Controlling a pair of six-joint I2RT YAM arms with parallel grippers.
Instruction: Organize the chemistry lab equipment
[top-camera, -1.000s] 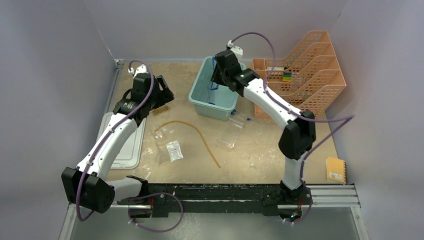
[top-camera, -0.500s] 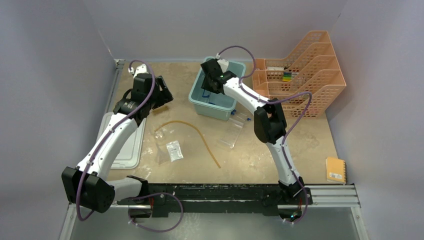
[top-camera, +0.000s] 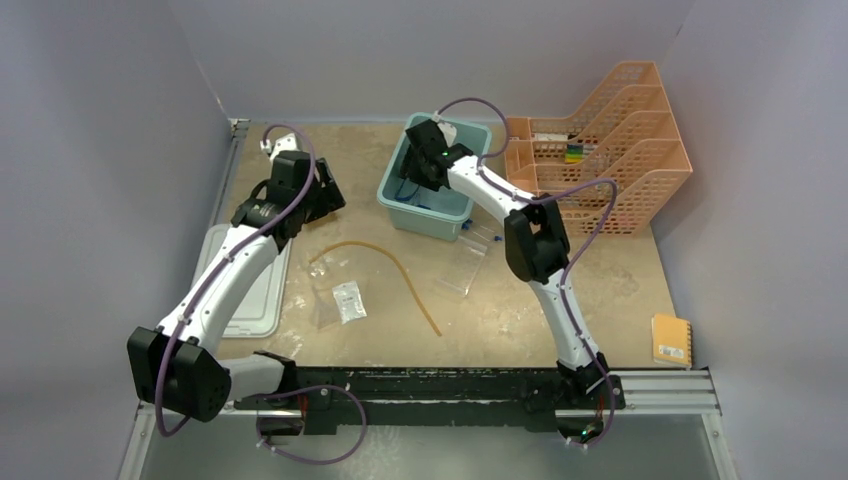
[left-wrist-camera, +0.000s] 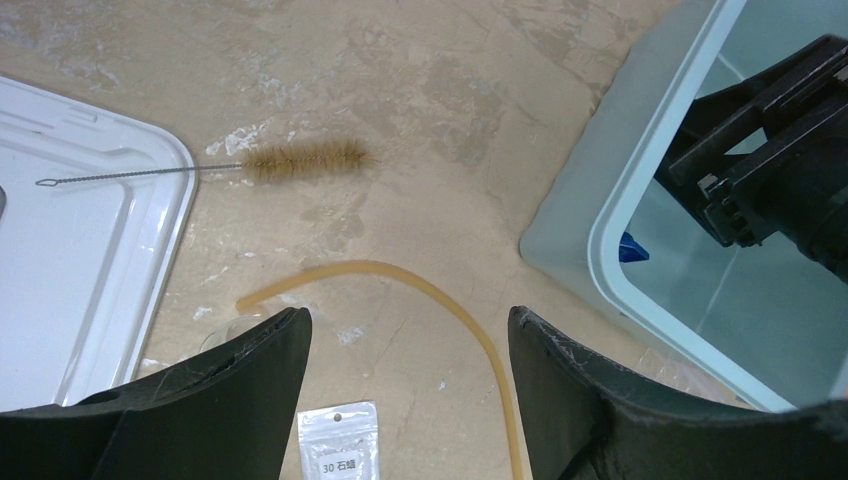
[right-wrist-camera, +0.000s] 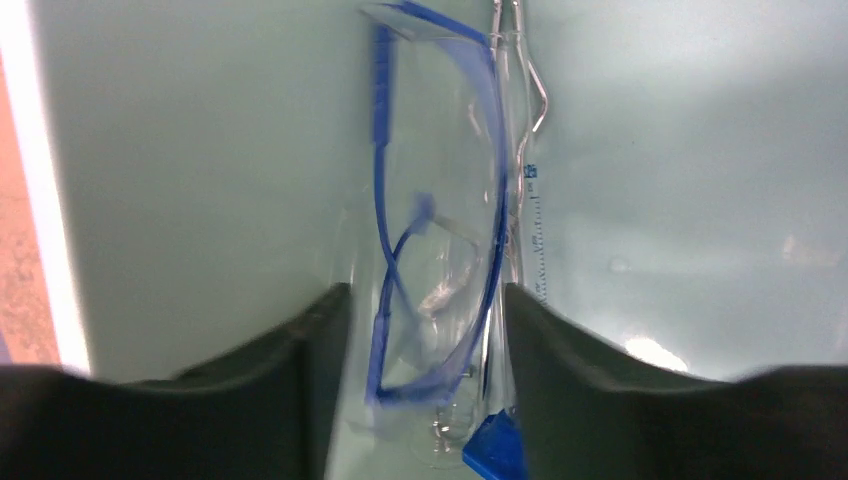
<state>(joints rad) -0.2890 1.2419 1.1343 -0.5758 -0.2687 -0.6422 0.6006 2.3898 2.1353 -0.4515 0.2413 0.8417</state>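
**A:** Starting with the right claw (right-wrist-camera: 425, 300): what has it got?

**B:** It's down inside the bin (right-wrist-camera: 200, 150). The fingers are spread about as wide as the goggles (right-wrist-camera: 432, 200), which lie right between them. I can't tell whether the pads pinch the frame or only flank it.

**A:** Anything else in there?

**B:** Tongs (right-wrist-camera: 530, 80), lying just beside the goggles on the bin floor.

**A:** And the left claw (left-wrist-camera: 407, 330)?

**B:** Wide open and holding nothing. It hangs above the table (left-wrist-camera: 450, 80), between the lid (left-wrist-camera: 80, 250) and the bin.

**A:** What's under it?

**B:** The tube (left-wrist-camera: 430, 290) curves across the table below the fingers, and a packet (left-wrist-camera: 338, 452) lies just inside the curve. The brush (left-wrist-camera: 300, 160) is farther out. Its bristles are on the table and its wire handle reaches over the lid's corner.

**A:** And from above?

**B:** The rack (top-camera: 463, 262) lies flat on the table near the bin's front corner, apart from the tube. The tray (top-camera: 600, 160) stands right of the bin. The notebook (top-camera: 671, 340) is off by the right edge, well apart from everything else.
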